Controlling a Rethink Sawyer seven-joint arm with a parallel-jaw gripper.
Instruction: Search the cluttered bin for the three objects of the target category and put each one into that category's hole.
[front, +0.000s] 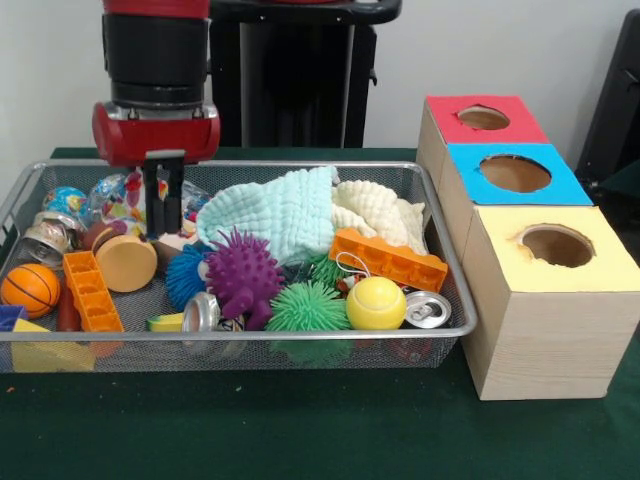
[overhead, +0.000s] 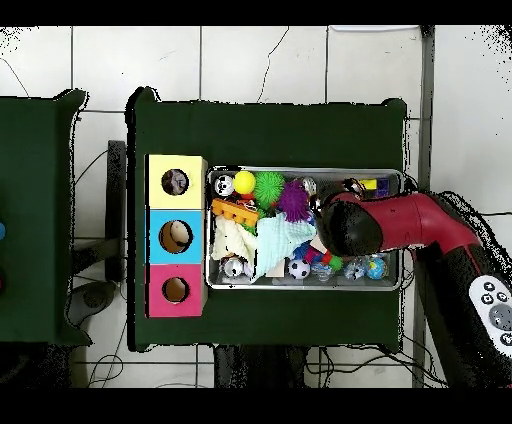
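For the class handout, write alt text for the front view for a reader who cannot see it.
A red and black robot arm moves its gripper above a wire bin crowded with balls, spiky toys, cloths, cans and orange blocks. Beside the bin stand three wooden boxes with round holes, topped red, blue and yellow.

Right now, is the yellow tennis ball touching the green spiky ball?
Touching. In the front view the yellow tennis ball sits right against the green spiky ball, whose spikes press on its left side with no gap between them.
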